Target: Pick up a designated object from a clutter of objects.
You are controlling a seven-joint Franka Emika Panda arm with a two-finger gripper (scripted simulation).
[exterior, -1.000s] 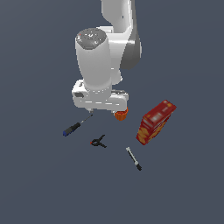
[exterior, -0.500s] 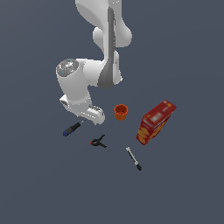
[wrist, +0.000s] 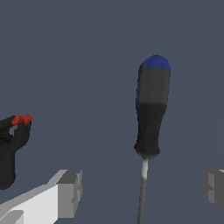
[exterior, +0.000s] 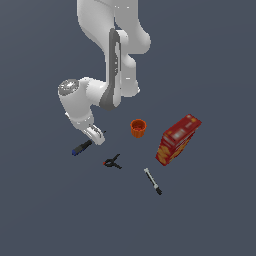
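Note:
The designated object, a slim screwdriver (exterior: 81, 148) with a black handle and a blue end cap, lies at the exterior view's left end of the clutter of objects. My gripper (exterior: 96, 135) hangs low just over its shaft end. In the wrist view the handle (wrist: 151, 109) lies ahead of the gripper (wrist: 142, 190). The thin shaft (wrist: 142, 183) runs back between the two grey fingertips (wrist: 70, 192), which stand wide apart. The gripper is open and touches nothing that I can see.
A small black clamp (exterior: 113, 162) with orange tips lies close beside the screwdriver, also showing in the wrist view (wrist: 11, 144). An orange cup (exterior: 138, 128), a red-and-yellow box (exterior: 176, 140) and a marker pen (exterior: 153, 181) lie toward the exterior view's right.
The arm swung toward the exterior view's left and came down over the screwdriver, uncovering the orange cup. None of the objects has moved.

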